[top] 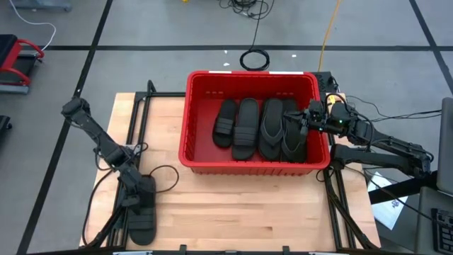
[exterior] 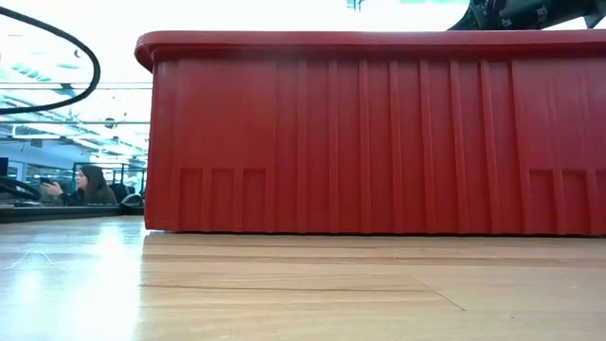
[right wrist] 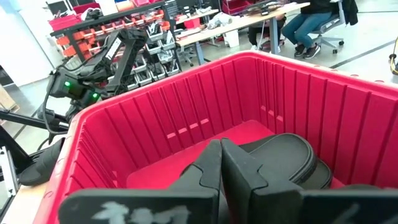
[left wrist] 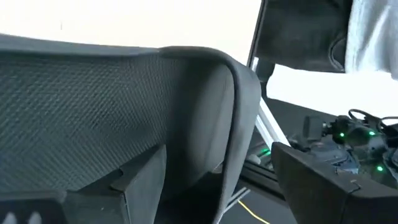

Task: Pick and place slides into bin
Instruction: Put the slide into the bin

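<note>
The wooden table (top: 212,212) fills the middle of the high view, and the red bin (top: 251,78) sits on it toward the upper centre, its long side running across the picture. In the low view its ribbed wall (exterior: 379,142) takes up nearly the whole frame. Four black slides lie side by side on its floor, toes toward the bottom of the picture: a ribbed-strap pair at centre (top: 237,124) and two thong-style ones to their right (top: 279,127). They lie in a neat row, likely to leave room, and only thin strips of the floor are bare.

The right arm reaches in from the right edge of the high view, with the right gripper (top: 303,122) over the bin's right side, just above the rightmost slide. In its wrist view the two fingers (right wrist: 211,168) meet with no gap and nothing between them, so I judge it empty, a drop likely finished.

The left arm bends down at the lower left of the high view, where the left gripper (top: 138,195) sits on a slide (top: 143,212) lying at the table's lower left corner, well apart from the bin. Its wrist view shows a mesh chair back beyond the spread fingers (left wrist: 134,186); whether they press the slide yet I cannot tell. This looks like the next pick.
</note>
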Robot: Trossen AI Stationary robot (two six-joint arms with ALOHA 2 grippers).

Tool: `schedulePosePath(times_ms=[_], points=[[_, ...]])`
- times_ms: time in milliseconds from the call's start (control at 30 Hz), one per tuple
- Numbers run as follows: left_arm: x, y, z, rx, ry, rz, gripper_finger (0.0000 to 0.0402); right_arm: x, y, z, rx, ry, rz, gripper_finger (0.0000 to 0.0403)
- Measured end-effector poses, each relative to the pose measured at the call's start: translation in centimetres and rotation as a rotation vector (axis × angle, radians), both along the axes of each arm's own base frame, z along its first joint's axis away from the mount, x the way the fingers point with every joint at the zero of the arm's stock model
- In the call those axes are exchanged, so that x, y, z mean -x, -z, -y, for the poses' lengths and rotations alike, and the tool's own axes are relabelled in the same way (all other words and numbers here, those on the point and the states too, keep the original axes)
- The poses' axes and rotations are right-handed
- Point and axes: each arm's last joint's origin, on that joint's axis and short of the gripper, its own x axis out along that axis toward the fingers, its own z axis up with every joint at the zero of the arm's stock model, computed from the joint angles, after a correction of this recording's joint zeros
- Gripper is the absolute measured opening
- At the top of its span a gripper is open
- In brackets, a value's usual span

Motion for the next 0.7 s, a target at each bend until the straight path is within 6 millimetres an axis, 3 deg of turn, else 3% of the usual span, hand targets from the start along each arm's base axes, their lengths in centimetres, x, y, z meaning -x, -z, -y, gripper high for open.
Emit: schedulePosePath(times_ms=[267, 467, 567, 700], points=[[-0.8, -0.4, 1.3, 0.062, 0.003, 0.073, 0.0287, 0.0, 0.0, 0.0, 0.001, 0.000, -0.001, 0.0004], [-1.0, 0.5, 2.2, 0.031, 0.038, 0.010, 0.0275, 0.0, 0.0, 0.0, 0.002, -0.001, 0.000, 0.0004], [-1.1, 0.4, 2.8, 0.073, 0.097, 0.033, 0.0220, 0.0, 0.0, 0.0, 0.002, 0.000, -0.001, 0.0004], [-1.2, 0.5, 3.3, 0.099, 0.126, 0.023, 0.0082, 0.0, 0.0, 0.0, 0.006, -0.001, -0.002, 0.0004]])
